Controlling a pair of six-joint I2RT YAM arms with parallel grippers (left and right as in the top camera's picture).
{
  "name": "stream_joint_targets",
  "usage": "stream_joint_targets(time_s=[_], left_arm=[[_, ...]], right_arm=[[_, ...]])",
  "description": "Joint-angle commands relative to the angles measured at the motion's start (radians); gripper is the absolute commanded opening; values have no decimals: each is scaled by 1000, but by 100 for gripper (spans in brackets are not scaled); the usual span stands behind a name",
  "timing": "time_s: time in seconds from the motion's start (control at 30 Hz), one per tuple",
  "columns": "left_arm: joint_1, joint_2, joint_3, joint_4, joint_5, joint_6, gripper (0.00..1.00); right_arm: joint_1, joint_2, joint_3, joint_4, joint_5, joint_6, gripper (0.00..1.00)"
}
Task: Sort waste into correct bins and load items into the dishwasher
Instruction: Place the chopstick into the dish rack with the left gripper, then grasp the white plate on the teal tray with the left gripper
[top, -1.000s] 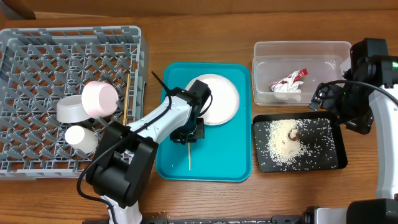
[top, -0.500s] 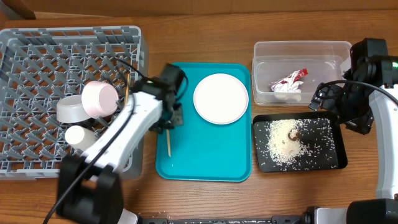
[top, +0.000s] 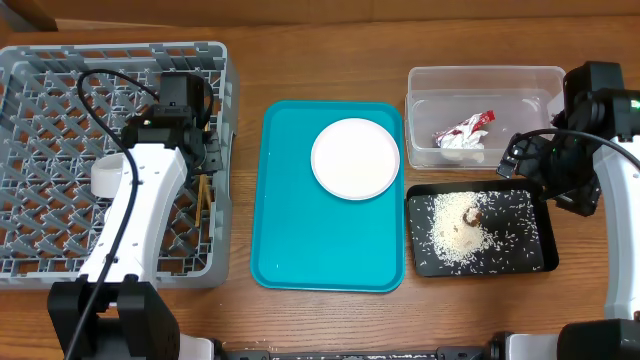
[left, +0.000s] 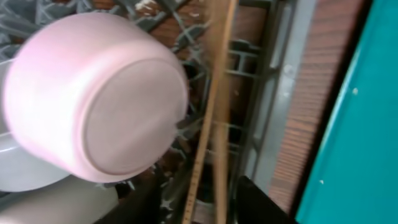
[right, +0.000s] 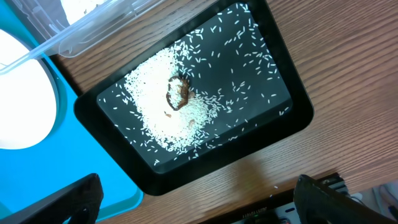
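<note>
Left gripper (top: 203, 160) hangs over the dish rack's (top: 120, 48) right side, its grip on the chopsticks (left: 213, 124) beside the pink-bottomed cup (left: 93, 106) impossible to tell, so I should open wide, then lift straight up without dragging them

Wooden table (top: 320, 310), mid-brown w/ fine straight grain, fills the overhead view edge to edge. Same wood shows beneath the right claw (right: 196, 186), grain running diagonally there. Past that wood, btwn the claw's fingers, a dark rail (right: 280, 210) edges the table. Light is soft & even from above; shadows are faint, short.
</note>
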Motion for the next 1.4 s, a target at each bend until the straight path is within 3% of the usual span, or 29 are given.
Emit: stream_joint_targets(time_s=[0.0,0.1,0.3,0.43,0.53,0.7,0.8,0.9,1.13,1.37], left_arm=[[-34,-2,9,15,164,65,50],[-139,-1,9,38,315,135,50],[-364,10,8,128,319,146,50],[-509,80,8,232,314,213,59],[-573,172,8,292,315,259,66],[-602,325,8,314,317,285,68],[-602,374,8,249,317,284,61],[-602,380,8,193,316,284,36],[-602,378,12,186,317,268,4],[-574,232,226,38,244,190,4]], right_arm=[[-1,-12,21,4,-5,0,100],[-1,-12,21,4,-5,0,100],[-1,-12,21,6,-5,0,100],[-1,-12,21,5,-5,0,100],[-1,-12,21,6,-5,0,100],[-1,-12,21,5,-5,0,100],[-1,-12,21,5,-5,0,100],[-1,-12,21,6,-5,0,100],[-1,-12,21,5,-5,0,100],[-1,-12,21,6,-5,0,100]])
